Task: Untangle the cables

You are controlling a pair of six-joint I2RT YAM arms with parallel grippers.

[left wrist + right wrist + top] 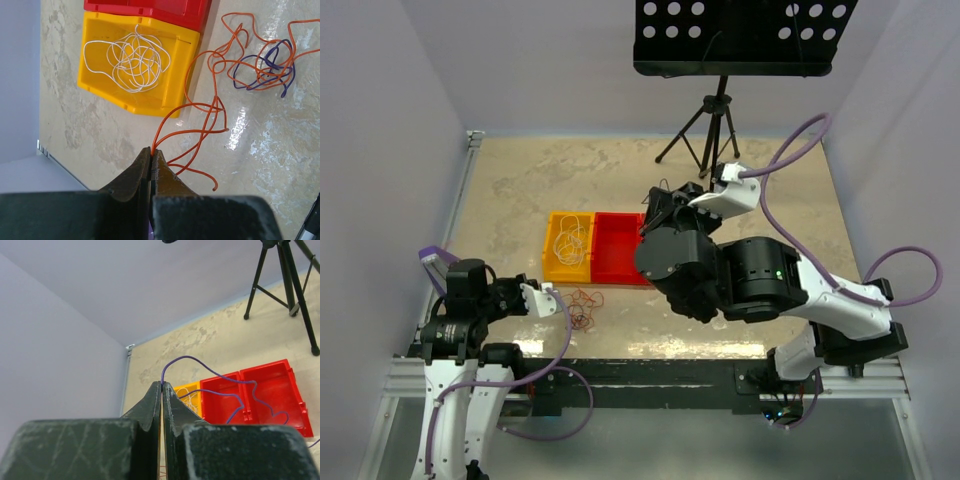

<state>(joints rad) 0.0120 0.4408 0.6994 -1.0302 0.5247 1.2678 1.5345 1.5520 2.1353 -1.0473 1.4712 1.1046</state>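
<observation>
Left gripper [151, 151] tight on orange cable [161, 125]; right gripper [162, 385] tight on purple cable [187, 356]; both clear only in wrist views.

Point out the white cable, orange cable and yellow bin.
white cable [132, 62]: left wrist view, middle of its coil.
orange cable [216, 104]: left wrist view, where strands cross.
yellow bin [127, 101]: left wrist view, outer wall.

White-and-black arms [840, 305] trail purple hoses [798, 137]; each pincer [151, 150] has dark, scuffed fingers [131, 179].

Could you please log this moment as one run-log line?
left gripper: shut on orange cable | right gripper: shut on purple cable | white cable: in yellow bin | orange, purple: tangled
</observation>
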